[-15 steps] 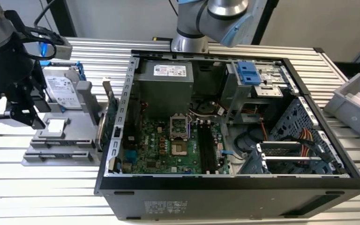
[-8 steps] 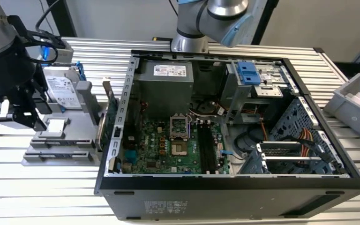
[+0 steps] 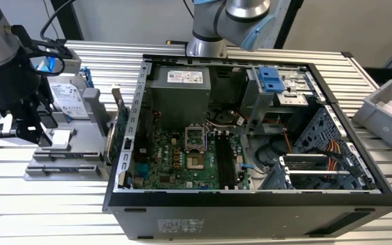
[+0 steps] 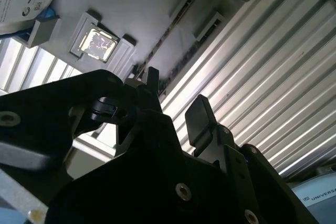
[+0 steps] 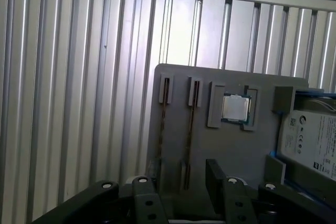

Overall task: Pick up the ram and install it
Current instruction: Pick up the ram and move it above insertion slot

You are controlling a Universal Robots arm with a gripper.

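- The black two-fingered claw (image 5: 178,187) hangs just above the flat grey plastic parts tray (image 5: 236,150). Its fingers (image 5: 215,176) are spread wide and nothing is between them. In the exterior view the claw (image 3: 32,137) is at the exterior view's left, well apart from the computer.
- The two thin RAM sticks (image 5: 190,124) stand on edge in narrow slots of that tray. They sit side by side, with their near ends directly under the claw. In the second wrist view the sticks (image 4: 160,40) run away from the fingertips (image 4: 199,119), and I cannot tell if anything touches them.
- A square silver processor chip (image 5: 234,107) lies in its own recess on the same tray, next to the sticks.
- A grey hard drive with a white label (image 5: 310,145) stands at the tray's edge, beyond the chip.
- The tray rests on a ribbed aluminium table (image 3: 46,204).
- The open black desktop computer case (image 3: 250,201) lies on its side, showing a green motherboard (image 3: 175,158) with long black memory slots (image 3: 224,163).
- A grey plastic bin (image 3: 383,115) sits at the exterior view's right.
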